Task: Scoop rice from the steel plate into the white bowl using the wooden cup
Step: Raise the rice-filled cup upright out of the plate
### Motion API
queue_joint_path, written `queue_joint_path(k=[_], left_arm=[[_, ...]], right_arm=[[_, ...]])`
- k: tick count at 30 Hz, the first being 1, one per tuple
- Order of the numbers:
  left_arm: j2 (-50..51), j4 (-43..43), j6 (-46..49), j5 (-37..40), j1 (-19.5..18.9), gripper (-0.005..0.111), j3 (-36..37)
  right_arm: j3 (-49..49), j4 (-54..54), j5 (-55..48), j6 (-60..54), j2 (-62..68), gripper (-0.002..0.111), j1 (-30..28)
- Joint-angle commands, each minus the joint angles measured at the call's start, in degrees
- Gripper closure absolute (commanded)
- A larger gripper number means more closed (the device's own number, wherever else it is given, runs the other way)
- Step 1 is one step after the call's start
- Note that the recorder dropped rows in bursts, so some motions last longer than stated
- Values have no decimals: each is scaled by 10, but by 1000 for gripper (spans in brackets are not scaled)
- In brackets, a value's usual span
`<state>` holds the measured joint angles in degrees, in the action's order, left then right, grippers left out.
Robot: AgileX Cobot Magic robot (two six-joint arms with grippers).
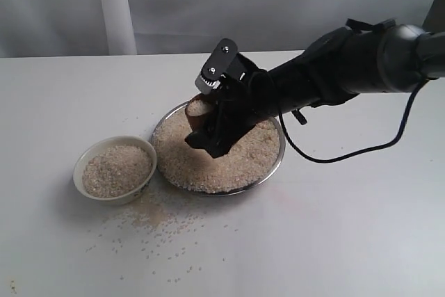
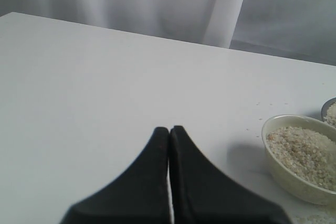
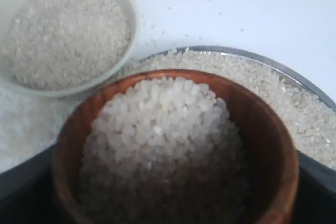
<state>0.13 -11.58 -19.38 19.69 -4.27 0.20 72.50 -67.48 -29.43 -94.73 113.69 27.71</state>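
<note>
My right gripper [image 1: 210,124] is shut on the wooden cup [image 1: 199,110], which is heaped with rice [image 3: 163,124]. It holds the cup just above the left part of the steel plate [image 1: 279,160]. In the right wrist view the cup's reddish-brown rim [image 3: 265,129] fills the foreground, with the plate's rim [image 3: 294,74] behind it. A wide layer of rice [image 1: 229,161] covers the plate. The white bowl [image 1: 85,161] stands left of the plate, nearly full of rice [image 1: 117,170]. My left gripper [image 2: 169,128] is shut and empty above bare table, with the bowl [image 2: 294,184] off to one side.
Spilled grains [image 1: 149,217] lie scattered on the white table in front of the bowl and plate. The right arm's black cable [image 1: 348,152] loops over the table to the right of the plate. A grey curtain [image 1: 208,5] hangs behind the table's far edge.
</note>
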Motion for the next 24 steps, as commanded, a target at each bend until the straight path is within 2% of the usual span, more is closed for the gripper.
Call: queue_joint_path(k=[1, 4, 5, 8, 24], left_arm=[[-1, 3, -1, -4, 3, 107, -2], [-1, 3, -1, -4, 3, 107, -2], [-1, 3, -1, -4, 3, 107, -2], [-1, 3, -1, -4, 3, 107, -2], [-1, 3, -1, -4, 3, 107, -2]], right_arm=[[-7, -36, 7, -7, -27, 108, -3], [-7, -36, 7, -7, -28, 108, -2], [-9, -22, 19, -141, -26, 108, -2], [-14, 5, 16, -142, -26, 108, -2], [-11, 7, -2, -141, -51, 108, 12]])
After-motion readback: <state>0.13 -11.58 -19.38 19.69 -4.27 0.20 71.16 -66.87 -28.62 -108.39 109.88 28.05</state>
